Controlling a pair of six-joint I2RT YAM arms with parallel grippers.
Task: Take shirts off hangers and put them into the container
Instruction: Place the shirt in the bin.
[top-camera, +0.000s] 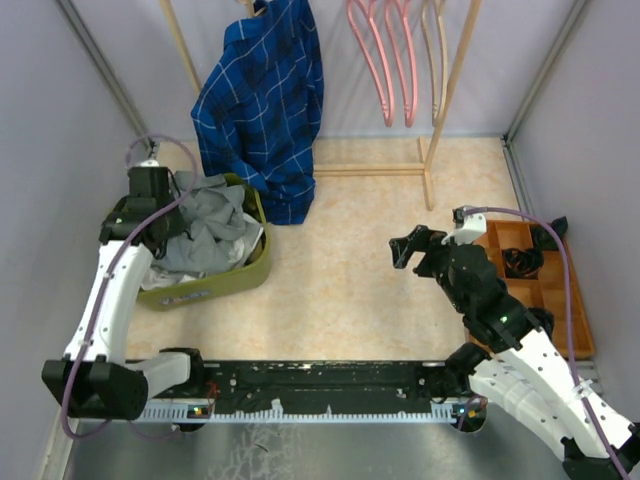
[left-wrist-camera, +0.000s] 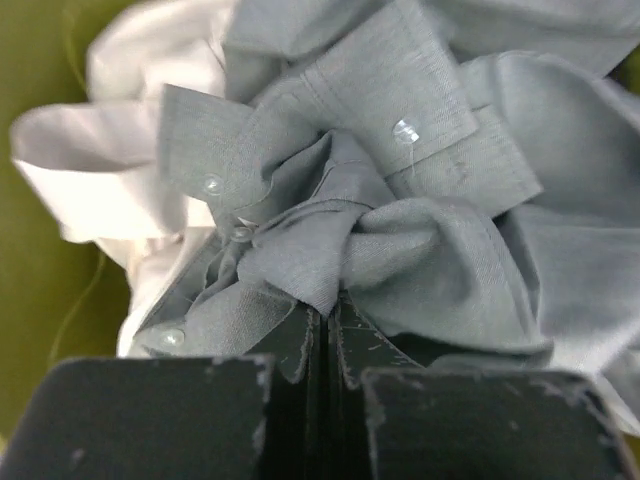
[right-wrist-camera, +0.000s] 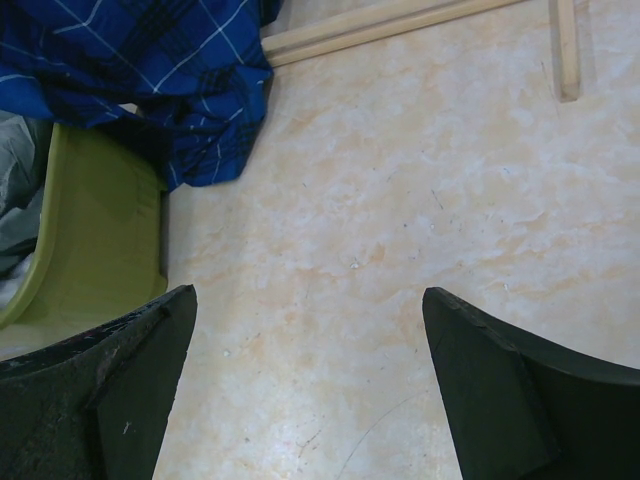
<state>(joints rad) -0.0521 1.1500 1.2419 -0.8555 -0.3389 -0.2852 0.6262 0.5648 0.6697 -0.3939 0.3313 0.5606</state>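
A: Shirts: grey shirt bunched over white shirt in green basin, left side of table. Blue checked shirt hangs on wooden rack, hem at the basin's far corner.
B: Grippers?
A: The left gripper is clamped on a grey shirt fold. The right gripper is spread wide, holding nothing, over bare table.
B: Around?
A: Pink hangers on the rack, orange tray just beside the right arm. Blue shirt's hanger is mostly hidden. Basin bottom is covered by cloth.
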